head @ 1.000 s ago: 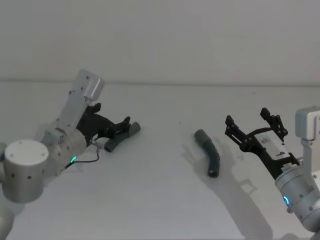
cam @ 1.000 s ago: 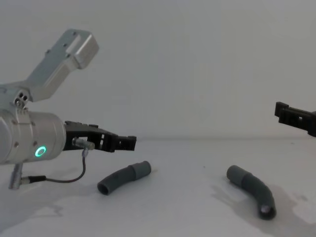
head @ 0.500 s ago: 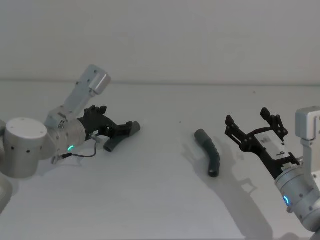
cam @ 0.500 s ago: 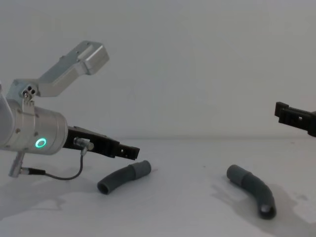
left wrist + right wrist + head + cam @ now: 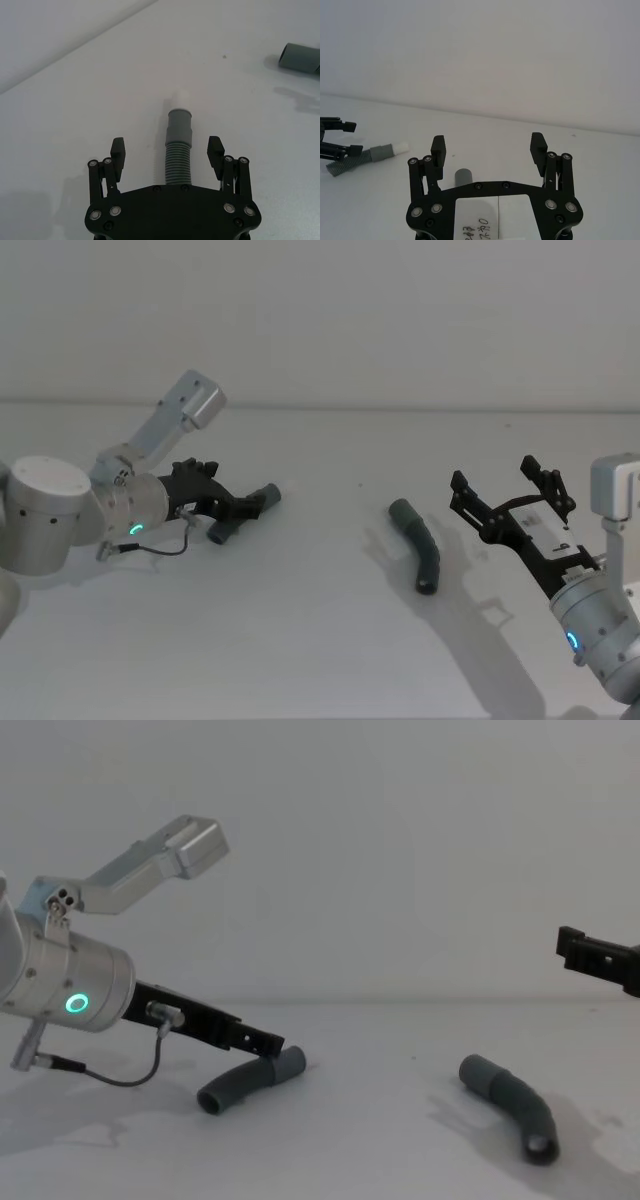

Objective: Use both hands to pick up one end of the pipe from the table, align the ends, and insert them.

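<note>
The left pincer (image 5: 167, 147) is low over the counter (image 5: 320, 630) with its fingers spread wide. One pipe piece (image 5: 178, 160) lies flat on the counter right between those fingers. A finger sits on each side of its bumpy middle (image 5: 178, 167), and neither one touches it. Its smooth end (image 5: 180, 121) pokes out past the fingertips.

The right pincer (image 5: 497, 475) hangs in the air, fingers spread too, holding nothing. The other pipe piece (image 5: 420, 545) lies on the counter below and in front of it, a little way off.

The pipe looks light and made of plastic. I think the bumpy middle can bend a bit, and the bumps should stop it from slipping. The smooth end may be more slippery. The best spot to squeeze is probably the bumpy part just behind the smooth end, so the end sticks out free for pushing in.
</note>
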